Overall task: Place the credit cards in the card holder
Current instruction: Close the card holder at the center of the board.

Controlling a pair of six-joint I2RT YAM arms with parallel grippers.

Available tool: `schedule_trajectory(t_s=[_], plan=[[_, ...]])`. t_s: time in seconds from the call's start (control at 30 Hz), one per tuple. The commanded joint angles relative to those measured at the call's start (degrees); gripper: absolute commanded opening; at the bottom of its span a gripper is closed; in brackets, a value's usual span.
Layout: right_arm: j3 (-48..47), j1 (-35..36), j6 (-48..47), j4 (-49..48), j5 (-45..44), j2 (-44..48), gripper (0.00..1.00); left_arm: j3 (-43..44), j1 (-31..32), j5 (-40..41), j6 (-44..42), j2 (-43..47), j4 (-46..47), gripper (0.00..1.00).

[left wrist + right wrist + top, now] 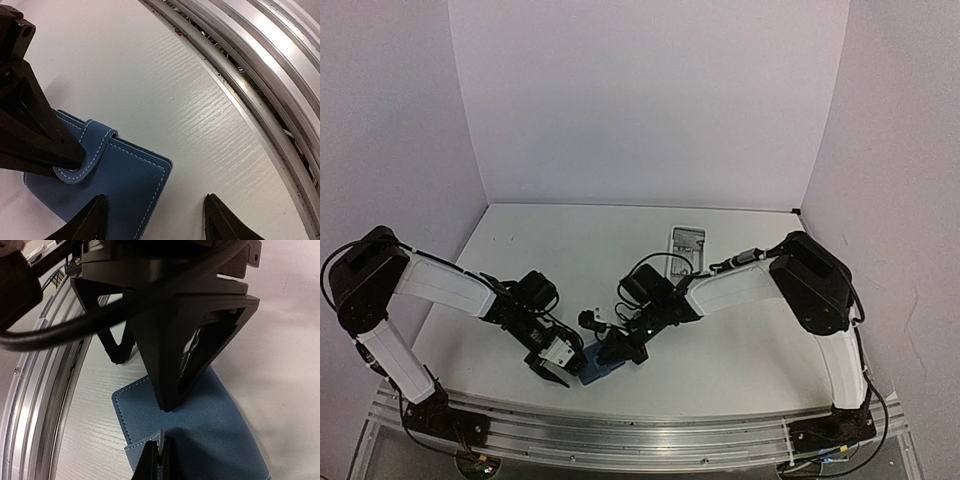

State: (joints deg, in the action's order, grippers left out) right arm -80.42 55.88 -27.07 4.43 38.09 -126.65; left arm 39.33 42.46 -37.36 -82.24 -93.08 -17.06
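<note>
My right claw (159,456) is pinched shut on the holder (127,187) tab (97,142) near the table (150,65) edge, guessing to flip it open, left claw (157,222) open astride the corner to brace it.

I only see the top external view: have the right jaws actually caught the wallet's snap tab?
Observer: Yes; the right gripper has its jaws shut on the edge of the tab of the wallet.
Operator: Thank you. How do the left jaws stand?
Observer: The left gripper is open, one finger over the wallet, the other over bare table.
Operator: Is the wallet unfolded yet?
Observer: No, it is folded shut.
</note>
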Motion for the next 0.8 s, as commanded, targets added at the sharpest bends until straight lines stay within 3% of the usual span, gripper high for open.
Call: schedule_trajectory(t_s=[0.0,0.23,0.33,0.47,0.77], plan=[[-2.09,-0.41,-0.42,-0.14,0.69,-0.96,0.0,-0.81,0.78,1.42,-1.72,-1.67,-3.59,0.66],[-3.34,-0.58,-0.38,1.53,-0.6,-2.68,0.0,-0.66,0.79,1.59,-1.92,-1.76,-3.53,0.66],[-4.68,-0.55,1.06,2.56,-1.18,-4.03,0.11,-0.5,0.83,1.84,-2.14,-2.06,-3.45,0.66],[-4.07,-0.62,3.06,2.61,-3.84,-4.31,0.13,-0.52,0.8,1.73,-2.5,-1.9,-3.76,0.66],[-3.15,-0.94,6.98,2.52,-6.63,-4.2,0.12,-1.09,0.78,1.41,-2.93,-0.84,-3.49,0.66]])
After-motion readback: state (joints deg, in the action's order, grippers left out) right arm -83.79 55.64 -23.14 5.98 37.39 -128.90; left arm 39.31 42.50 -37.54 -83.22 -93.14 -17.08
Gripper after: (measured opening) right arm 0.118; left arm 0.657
